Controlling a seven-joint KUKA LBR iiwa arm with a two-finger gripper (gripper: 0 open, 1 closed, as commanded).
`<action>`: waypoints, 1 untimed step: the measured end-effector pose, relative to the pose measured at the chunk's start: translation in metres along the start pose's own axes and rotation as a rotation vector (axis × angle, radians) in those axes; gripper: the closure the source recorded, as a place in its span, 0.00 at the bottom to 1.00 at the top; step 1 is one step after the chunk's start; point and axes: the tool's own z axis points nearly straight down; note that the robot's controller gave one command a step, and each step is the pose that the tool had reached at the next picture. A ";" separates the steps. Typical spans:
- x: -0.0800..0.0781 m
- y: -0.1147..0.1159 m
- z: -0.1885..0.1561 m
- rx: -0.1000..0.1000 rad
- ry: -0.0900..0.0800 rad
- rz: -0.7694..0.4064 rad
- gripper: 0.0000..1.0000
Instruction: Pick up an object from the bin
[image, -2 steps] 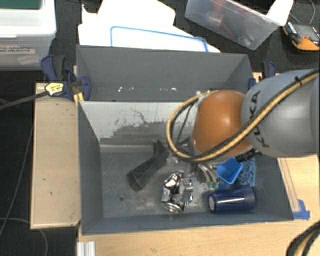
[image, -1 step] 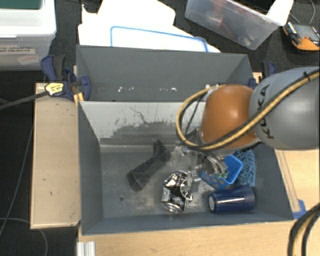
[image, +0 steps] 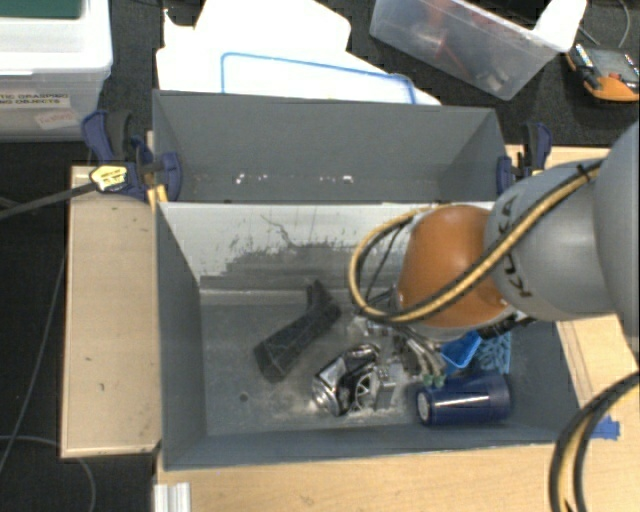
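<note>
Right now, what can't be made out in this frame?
Camera view:
Gripper: mostly hidden beneath the arm's orange wrist cover.
Bright blue plastic piece: largely covered by the arm; shape unclear.
Shiny silver-and-black crumpled object: too small and jumbled to identify.

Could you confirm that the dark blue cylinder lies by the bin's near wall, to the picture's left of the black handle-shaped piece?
Not quite: in the camera view the dark blue cylinder lies by the near wall of the bin, but to the picture's right of the black handle-shaped piece.
</note>
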 end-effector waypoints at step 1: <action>0.006 -0.046 0.023 0.001 -0.014 -0.178 0.00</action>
